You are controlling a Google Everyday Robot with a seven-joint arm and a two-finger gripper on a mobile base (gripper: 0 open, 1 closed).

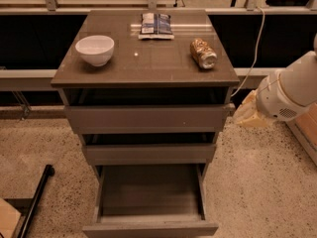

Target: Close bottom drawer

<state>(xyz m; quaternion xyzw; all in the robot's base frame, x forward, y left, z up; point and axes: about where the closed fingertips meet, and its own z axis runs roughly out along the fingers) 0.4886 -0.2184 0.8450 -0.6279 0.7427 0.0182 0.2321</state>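
The bottom drawer (pixel 148 192) of the grey-brown cabinet is pulled far out, its bare floor showing and its flat front panel (pixel 151 229) at the lower edge of the camera view. The middle drawer (pixel 148 152) and the tall-fronted top drawer (pixel 147 118) stick out only slightly. My gripper (pixel 250 114) is at the right of the cabinet, level with the top drawer and just off its right corner, well above the bottom drawer. The white arm (pixel 292 90) reaches in from the right edge.
On the cabinet top (pixel 148 58) stand a white bowl (pixel 95 49), a blue snack packet (pixel 155 25) and a can lying on its side (pixel 203 53). A black pole (pixel 34 202) lies on the speckled floor at lower left. A cable (pixel 255 48) hangs behind at the right.
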